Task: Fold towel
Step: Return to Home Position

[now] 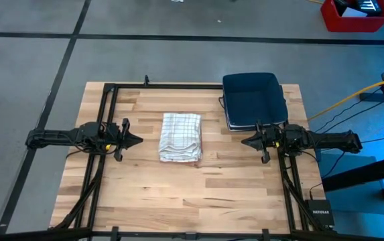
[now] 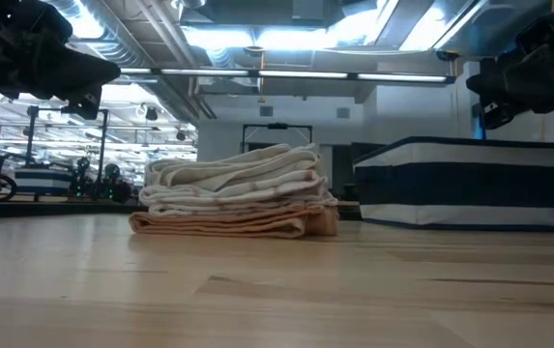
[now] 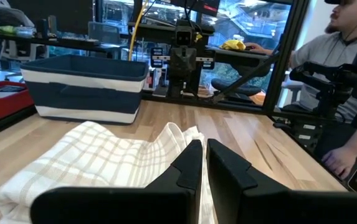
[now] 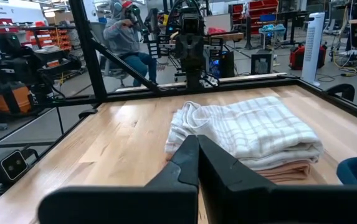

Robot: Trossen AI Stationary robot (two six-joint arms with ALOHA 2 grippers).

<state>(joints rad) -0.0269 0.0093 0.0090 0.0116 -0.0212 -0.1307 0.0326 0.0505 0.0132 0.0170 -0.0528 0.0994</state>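
Note:
A white towel with a faint checked pattern (image 1: 180, 137) lies folded into a thick stack in the middle of the wooden table (image 1: 232, 187); it rests on a folded orange-pink cloth. My left gripper (image 1: 138, 140) hovers shut, pointing level at the towel from the table's left, a short gap away. My right gripper (image 1: 245, 141) hovers shut on the towel's right side, also level and apart from it. The towel shows past each gripper's fingers in the left wrist view (image 3: 97, 162) and the right wrist view (image 4: 253, 134).
A dark blue bin with a white band (image 1: 253, 100) stands at the table's far right, just behind my right gripper. A black frame (image 1: 165, 86) runs along the far edge and down both sides. People sit beyond the table (image 3: 346, 68) (image 4: 125, 37).

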